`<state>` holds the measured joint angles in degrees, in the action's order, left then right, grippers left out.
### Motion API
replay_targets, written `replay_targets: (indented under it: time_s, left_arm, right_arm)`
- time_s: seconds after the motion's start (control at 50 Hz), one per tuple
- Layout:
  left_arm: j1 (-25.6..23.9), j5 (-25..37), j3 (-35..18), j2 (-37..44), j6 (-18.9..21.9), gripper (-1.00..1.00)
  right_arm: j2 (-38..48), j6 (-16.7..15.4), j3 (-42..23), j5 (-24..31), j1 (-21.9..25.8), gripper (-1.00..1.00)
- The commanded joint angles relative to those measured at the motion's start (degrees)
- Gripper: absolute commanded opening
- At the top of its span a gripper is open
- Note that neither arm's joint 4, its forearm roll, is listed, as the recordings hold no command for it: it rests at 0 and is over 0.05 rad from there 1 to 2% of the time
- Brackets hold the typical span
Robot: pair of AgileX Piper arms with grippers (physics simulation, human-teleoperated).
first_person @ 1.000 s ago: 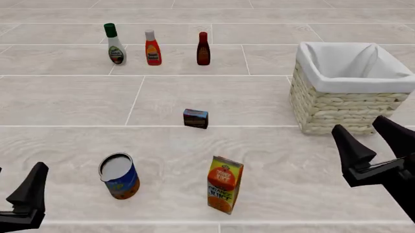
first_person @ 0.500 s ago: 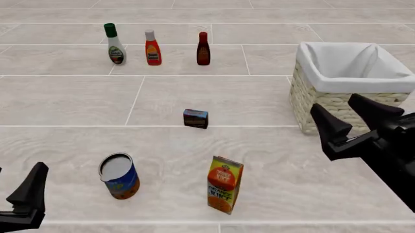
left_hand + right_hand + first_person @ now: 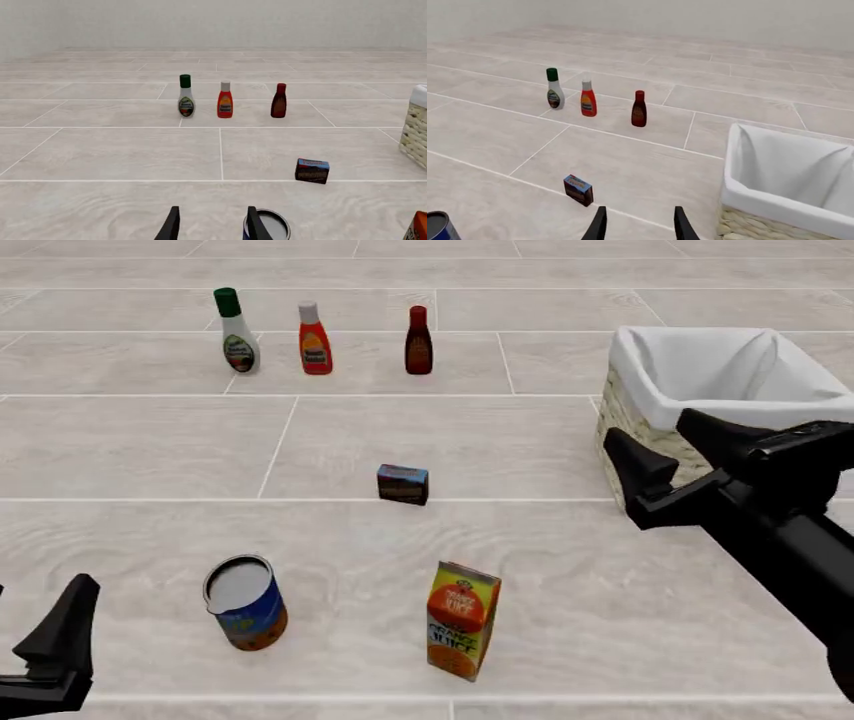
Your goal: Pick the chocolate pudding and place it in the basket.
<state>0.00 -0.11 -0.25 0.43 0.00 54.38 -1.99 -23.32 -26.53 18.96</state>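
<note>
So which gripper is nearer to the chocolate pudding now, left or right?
Right. The right gripper is open, level with the chocolate pudding and off to its right, in front of the basket. The left gripper sits farther away at the near left corner.

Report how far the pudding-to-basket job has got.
Done: nothing visible; the chocolate pudding sits on the table, outside the basket, whose lining shows nothing inside. In hand: the right gripper is open in front of the basket, empty and well to the right of the pudding; the left gripper is open too, low at the near edge. Left: reach the pudding, grasp, lift, carry and release it in the basket.
</note>
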Motion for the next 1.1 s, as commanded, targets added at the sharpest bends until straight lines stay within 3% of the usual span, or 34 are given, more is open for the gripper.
replay_targets:
  time_s: [0.02,1.1]
  left_arm:
    - [0.0,0.0,0.0,0.0,0.0,1.0]
    - [0.0,0.0,0.0,0.0,0.0,1.0]
  right_arm:
    - [4.67,0.15,-2.38,-1.2,0.47,1.0]
    - [26.55,0.83,-23.08,0.47,3.21,1.0]
